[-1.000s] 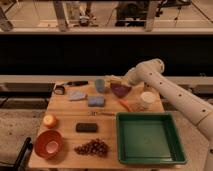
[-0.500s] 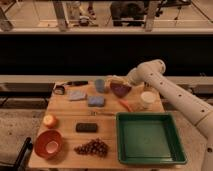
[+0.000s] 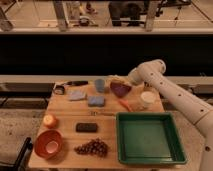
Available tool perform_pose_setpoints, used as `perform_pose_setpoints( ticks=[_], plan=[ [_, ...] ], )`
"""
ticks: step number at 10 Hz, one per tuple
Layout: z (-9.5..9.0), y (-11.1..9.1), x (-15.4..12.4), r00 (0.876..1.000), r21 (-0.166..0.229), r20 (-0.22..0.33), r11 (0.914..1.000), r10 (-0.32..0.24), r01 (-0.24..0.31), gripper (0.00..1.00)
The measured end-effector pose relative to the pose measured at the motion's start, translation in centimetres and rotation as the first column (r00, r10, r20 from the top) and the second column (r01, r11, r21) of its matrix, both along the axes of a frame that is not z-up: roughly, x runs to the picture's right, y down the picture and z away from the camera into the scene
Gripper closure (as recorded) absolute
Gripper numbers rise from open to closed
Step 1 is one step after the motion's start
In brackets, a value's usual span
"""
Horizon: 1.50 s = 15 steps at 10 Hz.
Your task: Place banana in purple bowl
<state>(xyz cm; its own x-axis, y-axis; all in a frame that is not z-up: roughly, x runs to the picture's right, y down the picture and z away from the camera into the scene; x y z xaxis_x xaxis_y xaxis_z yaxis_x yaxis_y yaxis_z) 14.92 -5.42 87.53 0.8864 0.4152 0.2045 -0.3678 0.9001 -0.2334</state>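
The purple bowl (image 3: 121, 89) stands at the back of the wooden table (image 3: 65, 132), right of centre. My gripper (image 3: 119, 80) reaches in from the right on the white arm (image 3: 165, 85) and hangs just over the bowl's far rim. A small pale yellow piece, seemingly the banana (image 3: 115, 78), shows at the gripper's tip. I cannot see whether it is held or resting there.
A blue cup (image 3: 100, 85), two blue sponges (image 3: 77, 94) (image 3: 96, 101), an orange stick (image 3: 125, 105) and a white cup (image 3: 148, 97) surround the bowl. A green tray (image 3: 150, 156) sits front right. An orange-red bowl (image 3: 48, 144), grapes (image 3: 92, 147), a black block (image 3: 86, 127) and a yellow-orange fruit (image 3: 49, 120) lie front left.
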Motion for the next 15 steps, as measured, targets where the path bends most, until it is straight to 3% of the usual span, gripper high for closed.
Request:
perform_pose_setpoints(
  ticks=[6,13,15],
  plan=[
    [1.8,-0.4,-0.5,0.999,-0.012,-0.038,0.9996,-0.025,0.025,0.24],
    [2.6,-0.8,-0.3,0.998,-0.002,-0.058,1.0000,0.002,-0.002,0.20],
    [1.8,-1.1,-0.3,0.998,0.045,-0.057,0.9985,0.032,-0.029,0.20]
  ],
)
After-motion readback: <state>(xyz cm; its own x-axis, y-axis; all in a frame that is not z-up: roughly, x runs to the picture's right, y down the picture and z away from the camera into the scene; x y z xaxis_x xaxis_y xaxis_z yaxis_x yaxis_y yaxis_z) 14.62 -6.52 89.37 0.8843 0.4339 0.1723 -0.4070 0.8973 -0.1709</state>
